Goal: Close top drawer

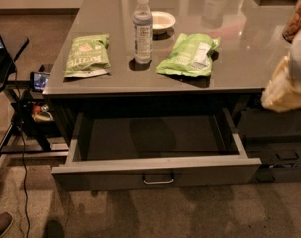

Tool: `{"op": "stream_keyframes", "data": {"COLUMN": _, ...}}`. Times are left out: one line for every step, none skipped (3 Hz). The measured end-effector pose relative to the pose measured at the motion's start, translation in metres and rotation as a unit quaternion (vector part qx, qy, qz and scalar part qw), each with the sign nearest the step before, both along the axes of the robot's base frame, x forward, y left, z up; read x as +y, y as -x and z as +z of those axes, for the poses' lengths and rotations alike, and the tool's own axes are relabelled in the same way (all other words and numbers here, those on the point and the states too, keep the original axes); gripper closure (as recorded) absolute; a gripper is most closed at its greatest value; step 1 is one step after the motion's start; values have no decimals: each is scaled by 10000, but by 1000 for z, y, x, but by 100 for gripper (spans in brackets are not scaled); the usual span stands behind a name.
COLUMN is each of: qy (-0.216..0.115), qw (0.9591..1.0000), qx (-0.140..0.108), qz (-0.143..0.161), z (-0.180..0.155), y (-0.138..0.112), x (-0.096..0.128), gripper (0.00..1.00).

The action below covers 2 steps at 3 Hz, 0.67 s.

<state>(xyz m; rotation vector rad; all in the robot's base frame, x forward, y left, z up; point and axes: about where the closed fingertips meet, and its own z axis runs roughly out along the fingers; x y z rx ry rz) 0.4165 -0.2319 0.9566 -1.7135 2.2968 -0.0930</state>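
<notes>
The top drawer [155,170] of the dark-grey table is pulled far out toward me and its inside is empty. Its flat front panel carries a small metal bar handle [158,180] at the centre. My gripper [288,83] shows as a blurred cream and white shape at the right edge, above the table's front right corner. It is to the right of the drawer, above it, and not touching it.
On the table top [239,58] lie two green chip bags [87,55] [188,54], a water bottle [142,29] and a small bowl [161,20]. Narrower drawers [284,155] stand at the right. A stand with cables [22,118] is at the left.
</notes>
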Motion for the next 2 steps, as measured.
{"op": "stream_keyframes", "data": {"qy": 157, "qw": 9995, "qx": 257, "qz": -119, "z": -38, "y": 33, "x": -15, "gripper": 100}}
{"op": "stream_keyframes", "data": {"qy": 218, "qw": 9975, "qx": 636, "qz": -236, "z": -93, "y": 59, "x": -28, "gripper": 100}}
